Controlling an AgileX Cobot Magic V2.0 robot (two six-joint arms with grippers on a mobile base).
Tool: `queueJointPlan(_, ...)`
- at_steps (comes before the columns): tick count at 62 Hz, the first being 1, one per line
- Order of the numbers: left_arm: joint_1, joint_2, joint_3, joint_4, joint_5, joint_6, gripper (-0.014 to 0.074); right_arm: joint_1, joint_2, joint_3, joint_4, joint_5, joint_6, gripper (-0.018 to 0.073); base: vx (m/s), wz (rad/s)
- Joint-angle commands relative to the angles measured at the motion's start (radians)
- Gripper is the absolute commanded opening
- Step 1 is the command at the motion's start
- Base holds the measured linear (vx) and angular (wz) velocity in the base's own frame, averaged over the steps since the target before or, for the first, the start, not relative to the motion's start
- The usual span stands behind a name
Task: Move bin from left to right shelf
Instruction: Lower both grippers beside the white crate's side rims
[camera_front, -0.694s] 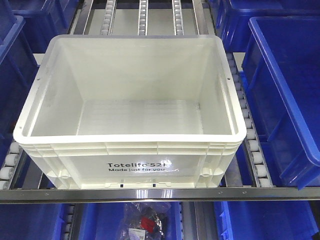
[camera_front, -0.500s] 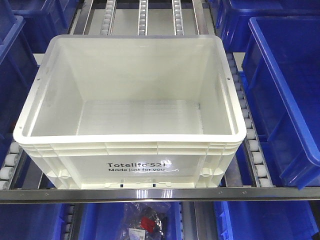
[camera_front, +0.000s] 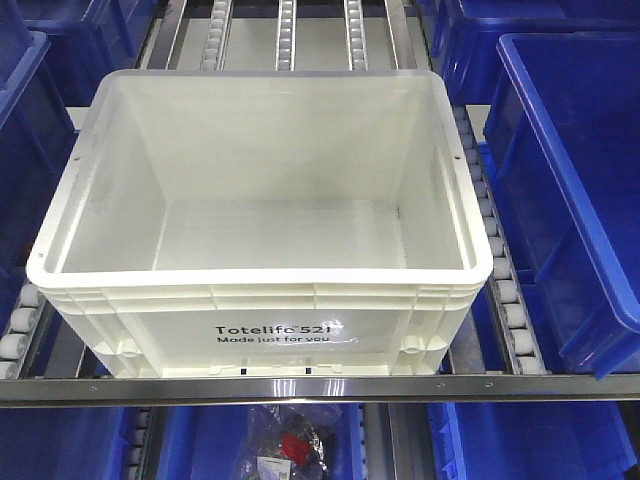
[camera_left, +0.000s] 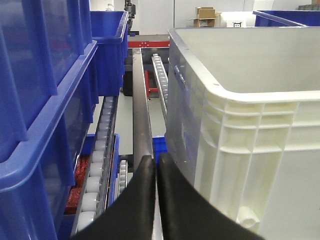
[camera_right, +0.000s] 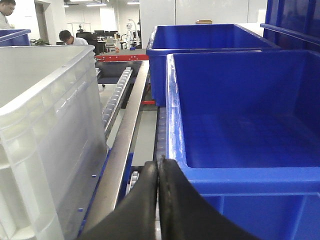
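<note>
The bin (camera_front: 260, 310) is a large white tote with black "Totelife 521" print, empty, resting on the roller shelf in the middle of the front view. Its left wall (camera_left: 240, 135) fills the right side of the left wrist view, and its right wall (camera_right: 45, 135) fills the left side of the right wrist view. My left gripper (camera_left: 156, 162) is shut and empty, out in front of the shelf, short of the bin's front left corner. My right gripper (camera_right: 159, 165) is shut and empty, out in front of the shelf, short of the gap between the bin and a blue bin. Neither arm shows in the front view.
Blue bins (camera_front: 570, 180) flank the tote on the right and on the left (camera_front: 25, 130). A metal front rail (camera_front: 320, 388) runs below the tote, with roller tracks (camera_front: 505, 290) beside it. More blue bins and a bag (camera_front: 290, 445) sit on the lower level.
</note>
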Motion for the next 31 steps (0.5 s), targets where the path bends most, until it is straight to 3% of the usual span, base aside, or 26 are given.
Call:
queueJointPlan(1,-0.006,-0.009,-0.023,0.000,-0.078,-0.008,-0.0006,0.001,-0.009,0.010,-0.002,-0.072,-0.003,-0.0008,0.00,0.00)
queueJointPlan(31,-0.006,-0.009,-0.025,0.011,-0.198,0.000,-0.0006,0.001,-0.009,0.008,0.000,-0.129,-0.003,-0.0008,0.00,0.00)
